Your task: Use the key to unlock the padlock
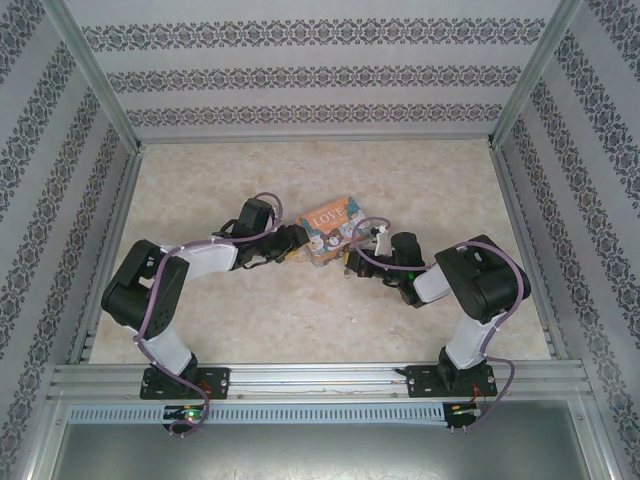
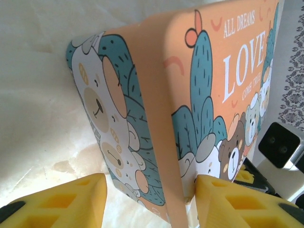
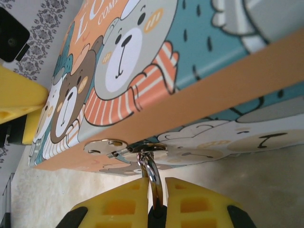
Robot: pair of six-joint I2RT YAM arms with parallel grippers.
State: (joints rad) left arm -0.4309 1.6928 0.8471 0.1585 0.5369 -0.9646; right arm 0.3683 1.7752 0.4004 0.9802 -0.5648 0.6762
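Both claws: left claw (image 2: 149, 186) clamps box (image 2: 213, 95); right claw (image 3: 156, 190) pinches padlock (image 3: 152, 172).
My plan: I steady box, hold padlock hanging square from hasp (image 3: 142, 148).

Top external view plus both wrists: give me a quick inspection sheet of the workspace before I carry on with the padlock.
surface: pale marbled table
job's things: padlock hangs by its silvery shackle from the hasp on the LOVE box; its body is hidden between the fingers
clutter: nothing seen
grippers: left gripper straddles the box's end and appears to clamp it; right gripper is shut on the padlock's shackle
cables: purple cables run along both arms, looping near the box
surroundings: patterned walls, aluminium frame
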